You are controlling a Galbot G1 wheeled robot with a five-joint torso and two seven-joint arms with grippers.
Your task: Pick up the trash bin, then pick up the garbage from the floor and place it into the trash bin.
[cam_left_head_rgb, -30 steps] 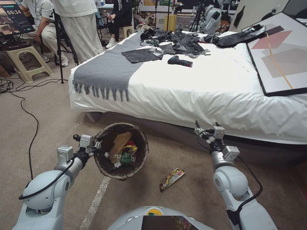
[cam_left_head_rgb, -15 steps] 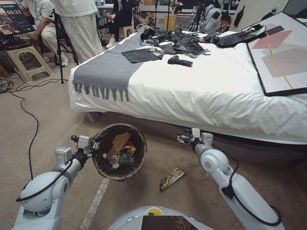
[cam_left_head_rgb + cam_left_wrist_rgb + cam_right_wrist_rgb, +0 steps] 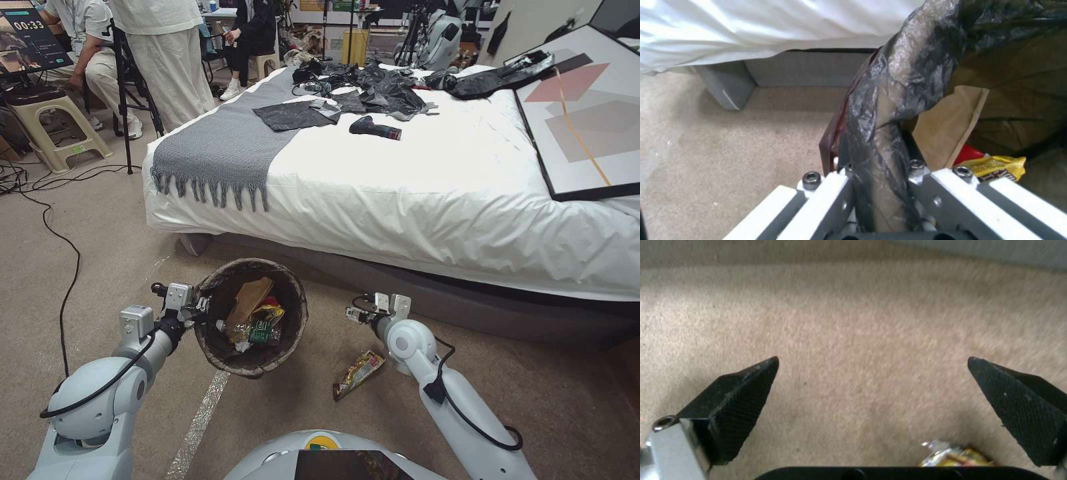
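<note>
The trash bin [image 3: 295, 301] hangs tilted above the floor [image 3: 100, 267], and its dark bag liner [image 3: 907, 66] is folded over the rim. My left gripper [image 3: 195, 308] is shut on that rim, which sits pinched between the fingers of the left gripper [image 3: 880, 173]. Inside the bin lie a brown paper bag [image 3: 250, 297], a yellow packet [image 3: 993, 166] and a green-labelled bottle [image 3: 261, 331]. One piece of garbage, a yellow-red snack wrapper [image 3: 359, 372], lies on the carpet. My right gripper [image 3: 363, 315] hovers open just beyond it, pointing down. The wrapper [image 3: 951, 455] shows below the open right gripper [image 3: 873, 361].
A white bed [image 3: 433, 200] with a grey throw [image 3: 220, 147] and a framed picture [image 3: 587, 113] stands right behind. A black cable [image 3: 70, 267] snakes over the carpet on the left. A pale tape strip [image 3: 200, 420] runs under the bin. A stool [image 3: 47, 127] and people are at the far left.
My right arm has swung left and down from the bed's edge to just above the wrapper. The left arm and the bin have barely moved.
</note>
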